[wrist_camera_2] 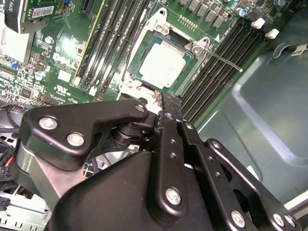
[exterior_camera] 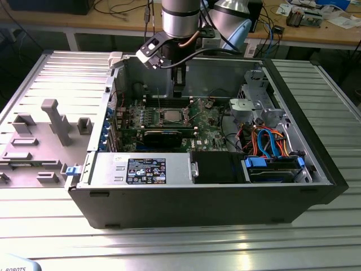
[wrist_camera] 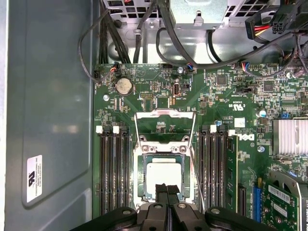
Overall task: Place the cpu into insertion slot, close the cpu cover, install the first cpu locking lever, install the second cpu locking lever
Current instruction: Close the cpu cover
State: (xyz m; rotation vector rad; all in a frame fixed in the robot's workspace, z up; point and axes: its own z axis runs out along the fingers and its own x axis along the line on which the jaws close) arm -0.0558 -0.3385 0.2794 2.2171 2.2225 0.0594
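Nearest: pincer, clenched, fingers pressed flat together, grasping nothing. Just past the fingertips, and beneath them: cpu, seated flat and square in the insertion slot, silvery top bare. Beyond the cpu, straight away from the pincer: cpu cover, open, tipped back off the slot, not yet closed, hinged at the slot's far edge, long axis in line with the memory slots flanking either side. Cover's free end farthest from the pincer, cpu between the two. Alongside the slot in the second wrist view: thin locking lever, unlatched, angled out. Farther out: motherboard, computer case, ribbed metal bench.
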